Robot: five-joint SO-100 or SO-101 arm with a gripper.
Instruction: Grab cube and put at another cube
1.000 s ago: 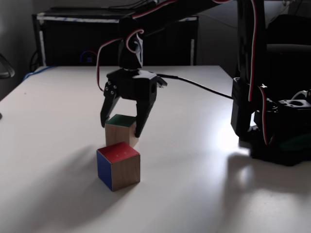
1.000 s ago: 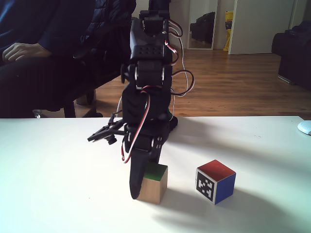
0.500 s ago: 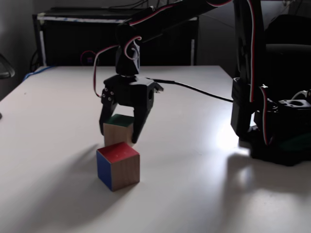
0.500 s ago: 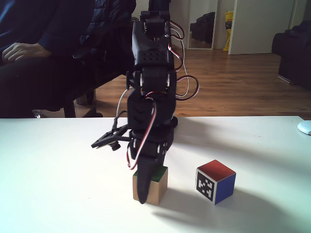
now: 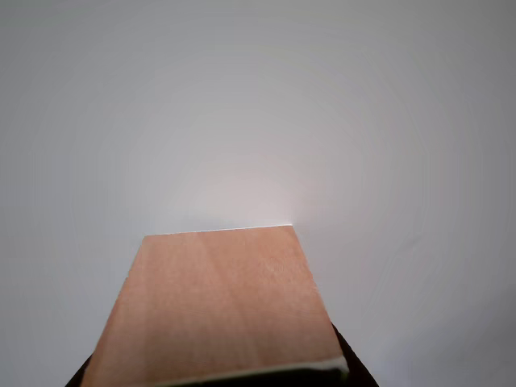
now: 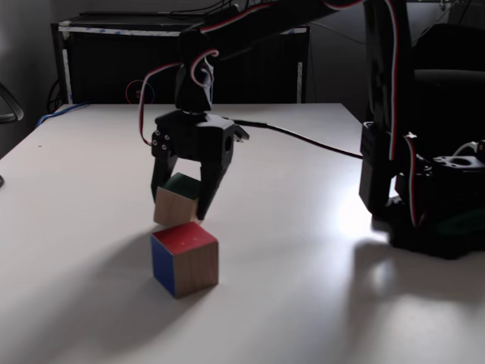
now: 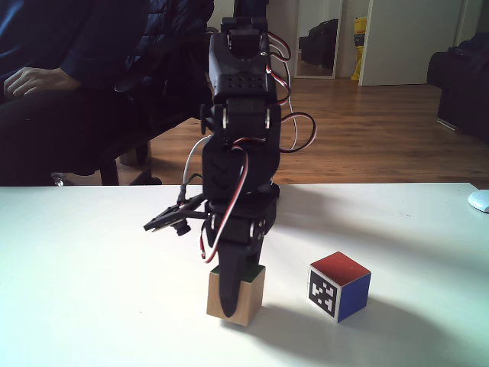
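Note:
The wooden cube (image 6: 173, 209) with a green top face sits tilted between the black fingers of my gripper (image 6: 179, 205), which is shut on it. One bottom edge looks raised off the white table (image 6: 303, 250). In a fixed view from the other side, one finger (image 7: 231, 284) covers the middle of this cube (image 7: 252, 294). The red cube (image 6: 184, 258) with blue and wood sides stands just in front of it; its black-and-white marker face shows on the red cube (image 7: 338, 285). The other view shows a wooden face of the held cube (image 5: 214, 306) close up.
The arm's base (image 6: 428, 205) stands at the table's right side, with a black cable (image 6: 303, 134) trailing across the tabletop. A person's hand (image 7: 29, 78) rests behind the table near a dark chair. A white object (image 7: 480, 200) lies at the table's right edge.
The fingers have closed from a wide straddle onto the wooden cube. The cube has tipped and shifted slightly left in one fixed view. The red cube has not moved.

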